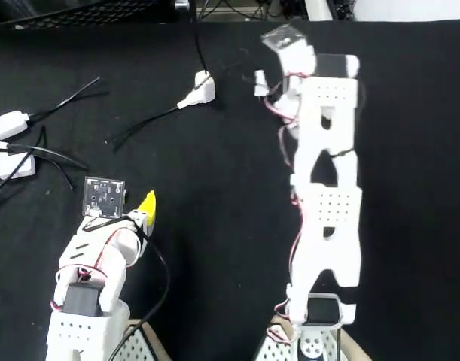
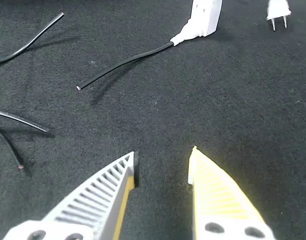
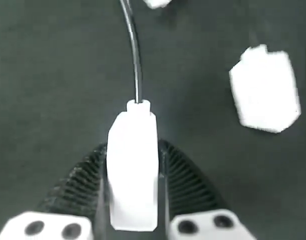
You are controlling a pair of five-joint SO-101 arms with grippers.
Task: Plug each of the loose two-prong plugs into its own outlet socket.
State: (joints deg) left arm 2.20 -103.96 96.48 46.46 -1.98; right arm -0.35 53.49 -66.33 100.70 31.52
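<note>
None seated yet, I judge: my right end effector (image 3: 132, 150) clamps a white corded piece (image 3: 132, 172), perhaps a plug; left end effector (image 2: 163, 160) gapes empty, well short of the socket (image 2: 204, 17).

White perforated left arm (image 1: 86, 301) and right arm (image 1: 329, 203), red wires — left pincer (image 2: 163, 152) part yellow, right pincer (image 3: 132, 147) dark, ribbed.

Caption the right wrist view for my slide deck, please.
Right gripper shut on a white corded connector against the black mat, another white block nearby.
</note>
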